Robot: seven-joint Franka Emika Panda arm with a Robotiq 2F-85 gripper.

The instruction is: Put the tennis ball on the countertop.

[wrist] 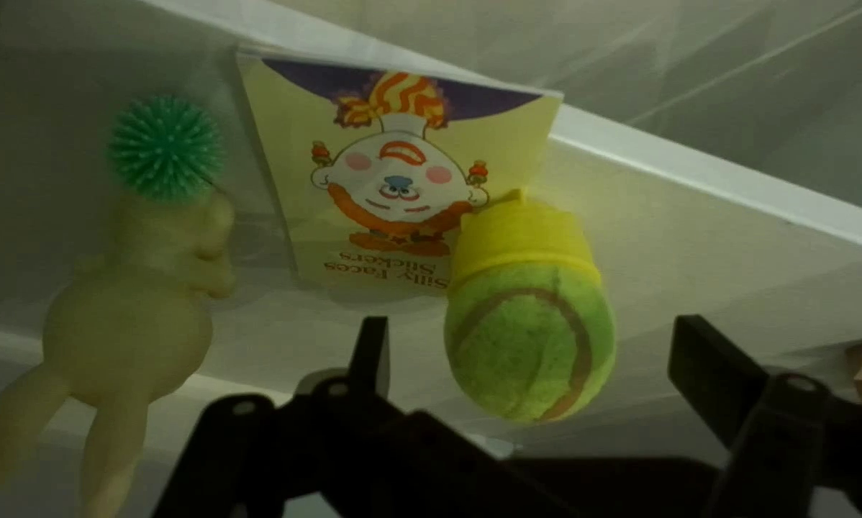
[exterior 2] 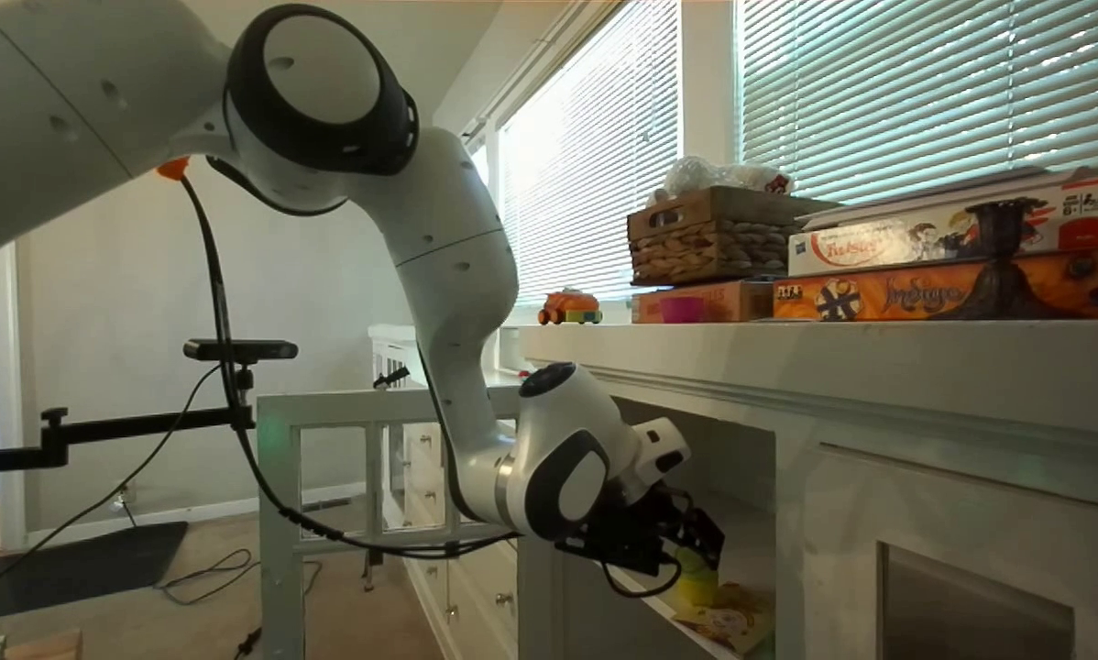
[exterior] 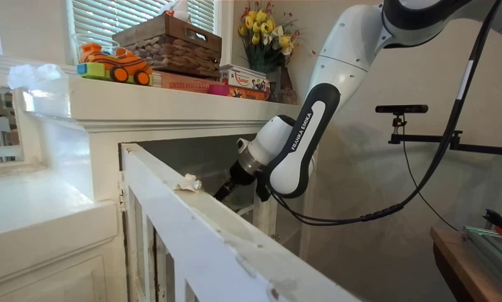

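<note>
Yellow-green and seamed, the tennis ball (wrist: pixel 532 338) perches on or in a yellow cup (wrist: pixel 526 234) inside the cabinet (exterior 2: pixel 792 532), near the shelf edge (wrist: pixel 697 173), while the tool (wrist: pixel 530 352) stands spread to the ball's left and right, gaps showing on both sides in the wrist view. Closing too low would probably catch the cup as well, and a lopsided squeeze could roll the ball over the sticker booklet (wrist: pixel 402 173) and off. Rising straight up toward the white desk (exterior: pixel 184 105) risks knocking its moulded edge, since the ball lies below it, and a wide swing could strike the open door (exterior: pixel 217 235)
</note>
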